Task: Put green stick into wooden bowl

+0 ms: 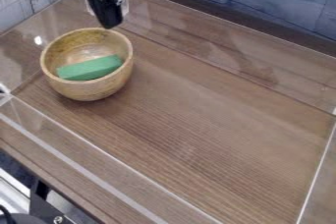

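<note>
Lying inside the wooden bowl (88, 64), the matte green stick (86, 68); gripper (110, 17) closed, empty.

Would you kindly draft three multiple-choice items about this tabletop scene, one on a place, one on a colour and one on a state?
1. Where does the green stick lie?
A. On the bare table
B. Inside the wooden bowl
C. Between the jaws

2. What colour is the bowl?
A. Light tan
B. Dark blue
C. White

3. How does the gripper stand?
A. Shut on the stick
B. Resting on the bowl's rim
C. Shut and empty, above and behind the bowl

Answers:
1. B, the stick rests on the bowl's inner floor, ringed by the rim.
2. A, the wood shows a pale tan grain.
3. C, the jaws sit together with nothing between them, clear of the bowl over the wooden table.
</note>
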`<state>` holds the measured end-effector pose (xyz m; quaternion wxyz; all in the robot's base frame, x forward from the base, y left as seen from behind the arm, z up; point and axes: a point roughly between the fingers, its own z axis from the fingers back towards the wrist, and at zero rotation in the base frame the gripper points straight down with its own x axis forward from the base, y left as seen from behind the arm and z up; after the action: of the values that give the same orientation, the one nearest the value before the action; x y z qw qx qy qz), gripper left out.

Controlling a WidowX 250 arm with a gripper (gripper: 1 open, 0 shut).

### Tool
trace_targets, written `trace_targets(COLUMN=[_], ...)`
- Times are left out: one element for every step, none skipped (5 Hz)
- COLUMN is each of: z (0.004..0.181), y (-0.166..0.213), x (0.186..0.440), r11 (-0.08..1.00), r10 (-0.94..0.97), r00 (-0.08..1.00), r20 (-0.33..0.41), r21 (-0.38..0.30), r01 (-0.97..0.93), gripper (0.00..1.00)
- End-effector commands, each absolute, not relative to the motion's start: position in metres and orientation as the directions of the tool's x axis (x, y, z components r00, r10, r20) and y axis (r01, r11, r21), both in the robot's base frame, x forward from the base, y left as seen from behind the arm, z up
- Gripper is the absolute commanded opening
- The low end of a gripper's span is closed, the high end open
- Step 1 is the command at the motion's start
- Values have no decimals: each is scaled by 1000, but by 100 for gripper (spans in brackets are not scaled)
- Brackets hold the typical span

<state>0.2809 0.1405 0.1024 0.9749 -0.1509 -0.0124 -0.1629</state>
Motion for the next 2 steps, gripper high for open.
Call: trace_targets(z=[112,114], y=[150,136], x=[292,299], r11=[923,936], r10=[-279,-226], r00=[955,967], r20=[105,119], r21=[-244,-248], r01=[297,249], gripper=[0,100])
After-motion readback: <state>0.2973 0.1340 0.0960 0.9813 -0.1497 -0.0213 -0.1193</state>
